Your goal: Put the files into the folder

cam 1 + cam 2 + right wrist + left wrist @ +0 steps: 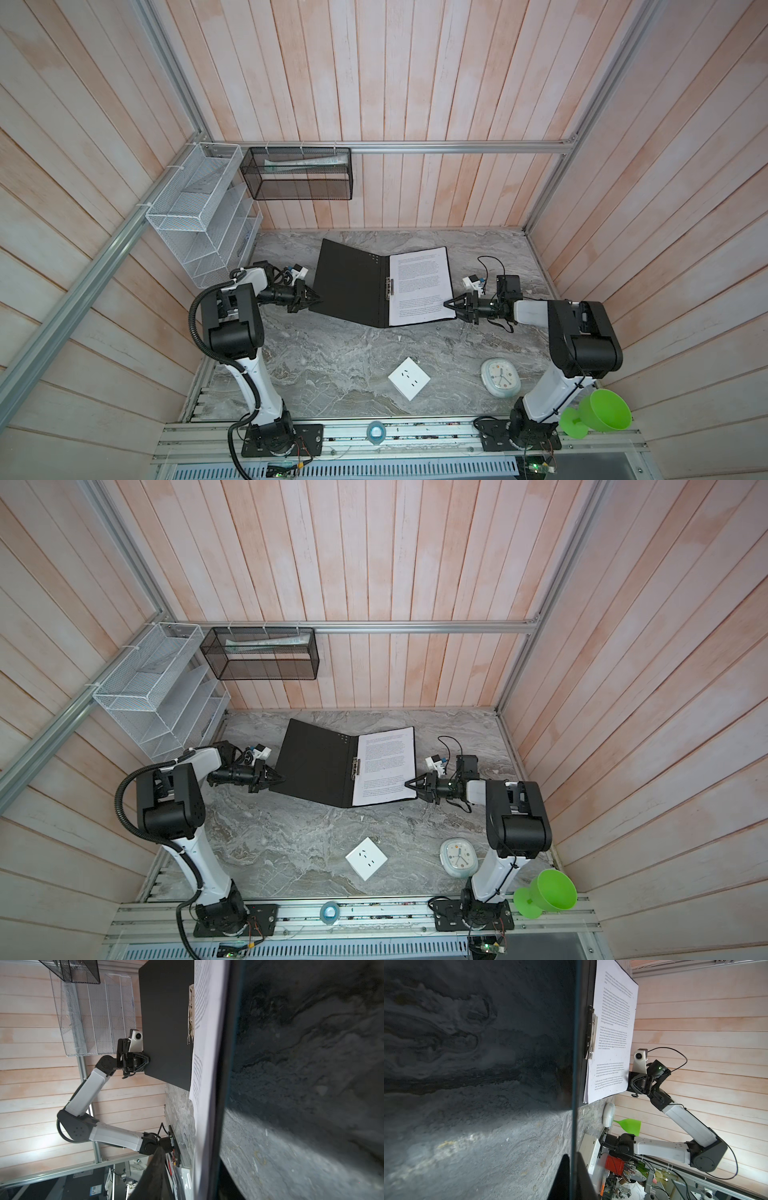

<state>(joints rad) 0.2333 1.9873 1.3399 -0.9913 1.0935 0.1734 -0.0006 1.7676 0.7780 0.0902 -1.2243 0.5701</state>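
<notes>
You have the sheets (422, 286) lying in the open folder (353, 282) on the surface (332, 365), your left tool (318, 297) pinching the folder's free flap, your right tool (446, 303) at the sheets' edge, grip unclear, so closing is probably left.

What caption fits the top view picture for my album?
The left gripper pinches a cover of the open folder; the right gripper sits at the edge of the files.

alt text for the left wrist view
The left gripper's fingers pinch the raised cover of an open black folder, seen edge-on. Printed sheets lie on its other half beside a clip; the right gripper's fingers are at their outer edge.
</notes>
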